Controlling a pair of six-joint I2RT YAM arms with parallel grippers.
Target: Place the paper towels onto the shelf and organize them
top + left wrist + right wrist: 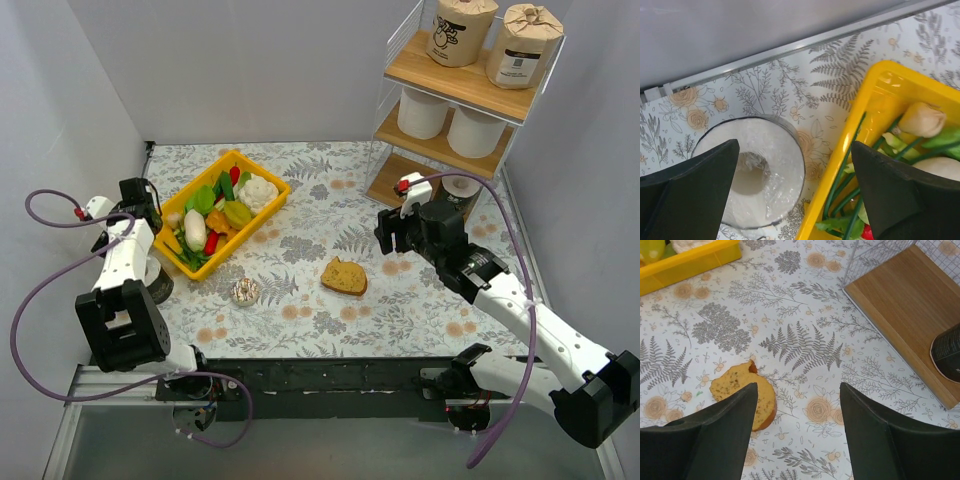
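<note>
The shelf [455, 85] stands at the far right. Two tan-wrapped paper towels [460, 30] sit on its top board and two plain white rolls [448, 120] on the middle board. One dark-wrapped roll [462, 186] stands on the bottom board and shows at the right edge of the right wrist view [947, 352]. Another dark-wrapped roll [158, 284] stands upright on the table left of the yellow tray, and the left wrist view shows its white top [775, 170]. My left gripper [148, 215] [795, 150] is open above it, over the roll's right edge and the tray rim. My right gripper [395, 240] [799, 387] is open and empty over the table near the shelf's bottom board [900, 305].
A yellow tray [275, 210] [875, 100] of toy vegetables, with a white cauliflower [258, 192], sits at the left. A brown bread slice [344, 277] [735, 387] lies mid-table. A small foil-wrapped item [245, 291] lies near the tray. Grey walls enclose the table.
</note>
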